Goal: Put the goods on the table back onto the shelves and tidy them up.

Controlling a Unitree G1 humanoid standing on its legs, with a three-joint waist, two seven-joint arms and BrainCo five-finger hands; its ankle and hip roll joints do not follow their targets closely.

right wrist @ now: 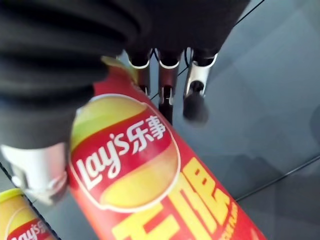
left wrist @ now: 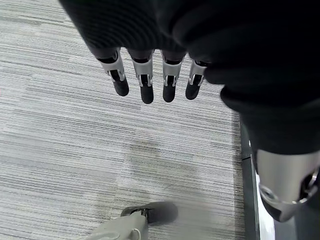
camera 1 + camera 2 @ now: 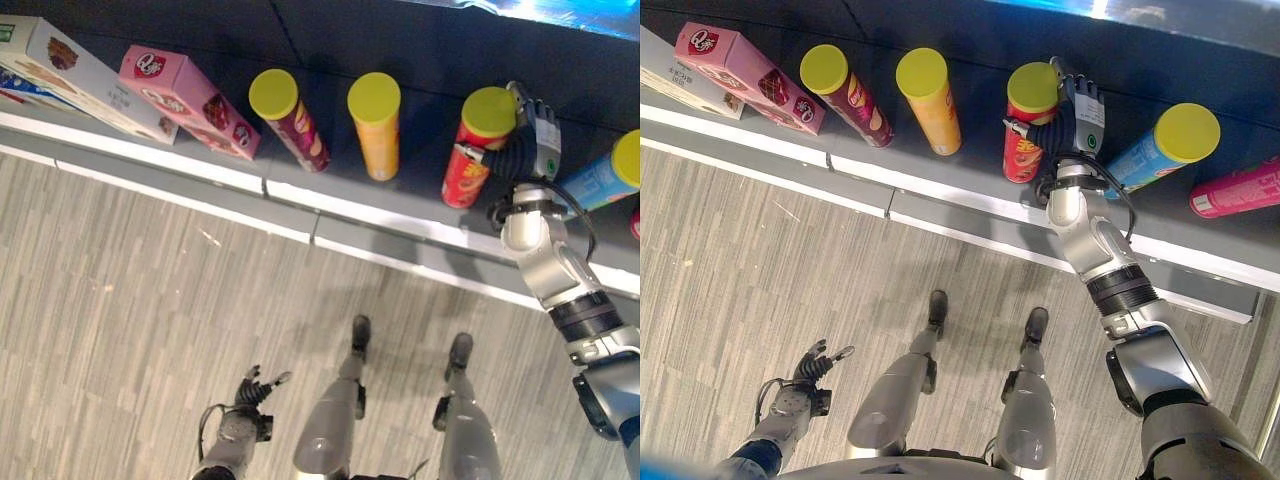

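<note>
A red chip can (image 3: pixel 466 170) with a yellow-green lid stands on the dark shelf (image 3: pixel 420 60). My right hand (image 3: pixel 531 140) is up against its right side. The thumb reaches across the can's front, and the fingers (image 1: pixel 195 97) curl around behind the can. In the right wrist view the red can (image 1: pixel 150 175) lies between thumb and fingers. My left hand (image 3: pixel 252 388) hangs low over the floor, its fingers (image 2: pixel 145 85) relaxed and holding nothing.
Along the shelf from the left stand white boxes (image 3: pixel 70 70), a pink box (image 3: pixel 185 100), a maroon can (image 3: pixel 292 125) and an orange can (image 3: pixel 378 130). Right of my hand are a blue can (image 3: pixel 600 178) and a pink can (image 3: pixel 1240 188). The shelf's grey front edge (image 3: pixel 300 195) borders wood-look floor.
</note>
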